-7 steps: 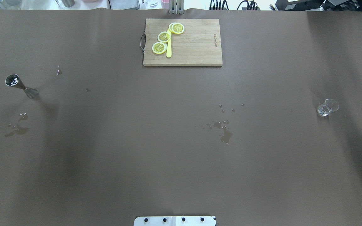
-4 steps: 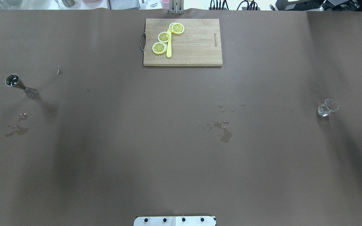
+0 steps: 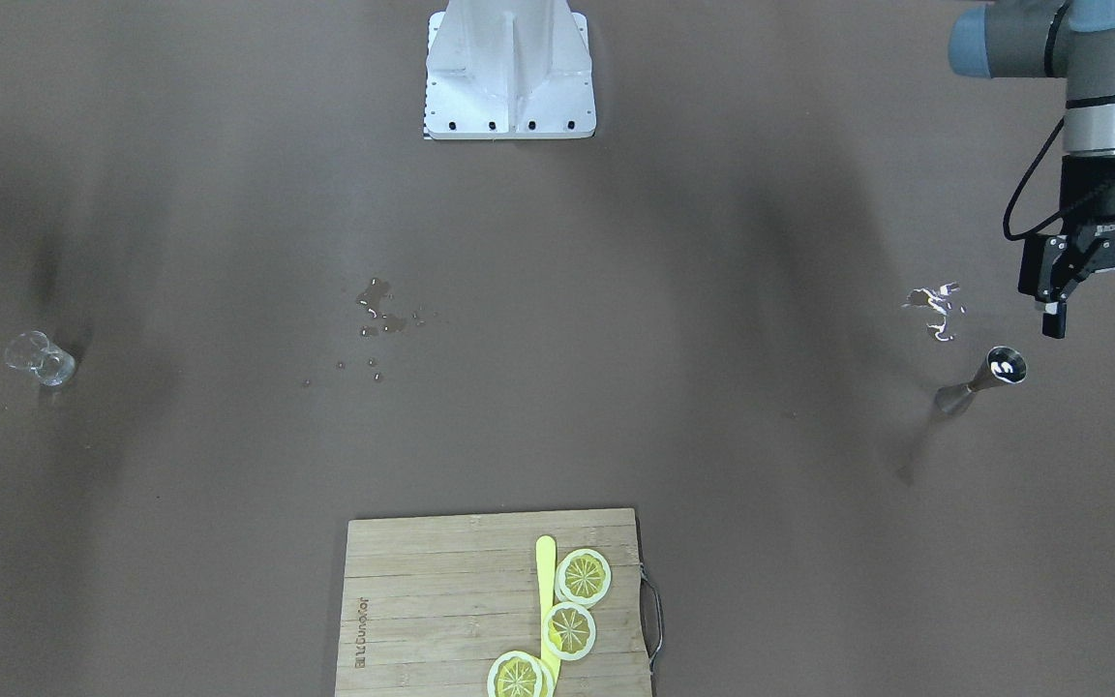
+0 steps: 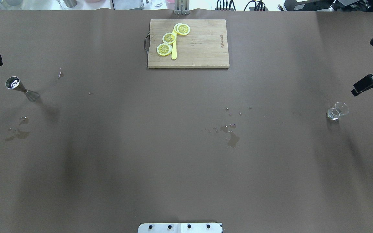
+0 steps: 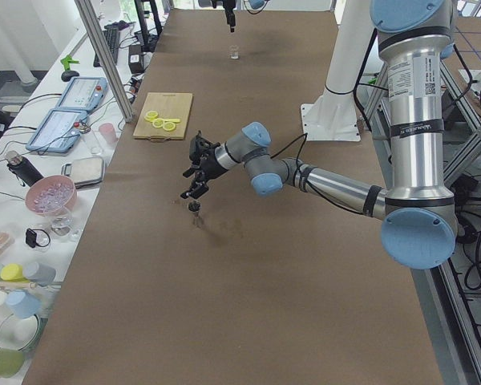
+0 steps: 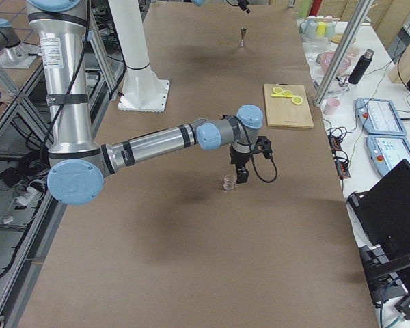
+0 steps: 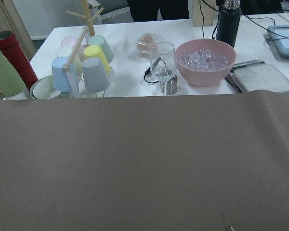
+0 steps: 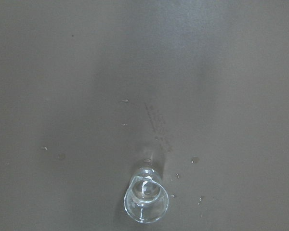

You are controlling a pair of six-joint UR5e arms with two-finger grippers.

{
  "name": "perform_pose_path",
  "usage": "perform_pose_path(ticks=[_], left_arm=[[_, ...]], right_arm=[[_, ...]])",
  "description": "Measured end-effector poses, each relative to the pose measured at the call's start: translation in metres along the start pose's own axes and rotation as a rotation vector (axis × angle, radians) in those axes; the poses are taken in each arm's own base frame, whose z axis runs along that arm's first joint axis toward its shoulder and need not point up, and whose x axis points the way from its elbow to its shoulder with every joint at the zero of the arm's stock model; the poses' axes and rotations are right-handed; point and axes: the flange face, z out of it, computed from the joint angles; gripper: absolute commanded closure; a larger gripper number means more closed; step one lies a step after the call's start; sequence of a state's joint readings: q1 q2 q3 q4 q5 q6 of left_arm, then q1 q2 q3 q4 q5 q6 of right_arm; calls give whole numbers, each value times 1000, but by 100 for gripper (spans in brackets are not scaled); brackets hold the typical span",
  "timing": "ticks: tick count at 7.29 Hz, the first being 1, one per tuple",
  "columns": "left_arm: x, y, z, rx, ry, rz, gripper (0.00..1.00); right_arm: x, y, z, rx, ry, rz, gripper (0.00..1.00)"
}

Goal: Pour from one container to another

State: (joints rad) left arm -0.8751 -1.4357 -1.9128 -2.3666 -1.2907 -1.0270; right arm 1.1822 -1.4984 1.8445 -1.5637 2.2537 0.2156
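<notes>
Near the left edge of the brown surface the jigger is seen standing upright on its lower cone, with a bright glint in its upper cup. The left gripper is held above it and apart from it, fingers slanted down towards the far edge and spread wide, with nothing between them. A small puddle is seen on the surface near the jigger, on the robot's side of it.

At the middle of the far edge a wooden board is laid flat, with a wire handle on its left end. Three lemon slices and a yellow stick are laid on its left half. Further drops are scattered towards the middle of the surface, right of centre. The robot's white base plate is fixed at the middle of the near edge.

Near the right edge the glass is seen upright, with a few drops on the surface around it. The right gripper is held just beside the glass and a little above it; contact is not seen. Its fingers are spread wide, though only part of it is shown in the overhead and front views.
</notes>
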Motion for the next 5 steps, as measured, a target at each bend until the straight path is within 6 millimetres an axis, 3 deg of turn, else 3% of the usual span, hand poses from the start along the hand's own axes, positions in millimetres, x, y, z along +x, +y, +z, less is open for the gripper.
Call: perform_pose_path(ticks=[1, 4, 5], left_arm=[[8, 18, 2, 55, -18, -23, 3], [23, 82, 14, 204, -37, -64, 3], [24, 101, 19, 234, -35, -85, 3]], right_arm=[[-4, 11, -3, 33, -8, -34, 0], [11, 81, 0, 184, -45, -173, 0], [16, 93, 2, 223, -57, -205, 0]])
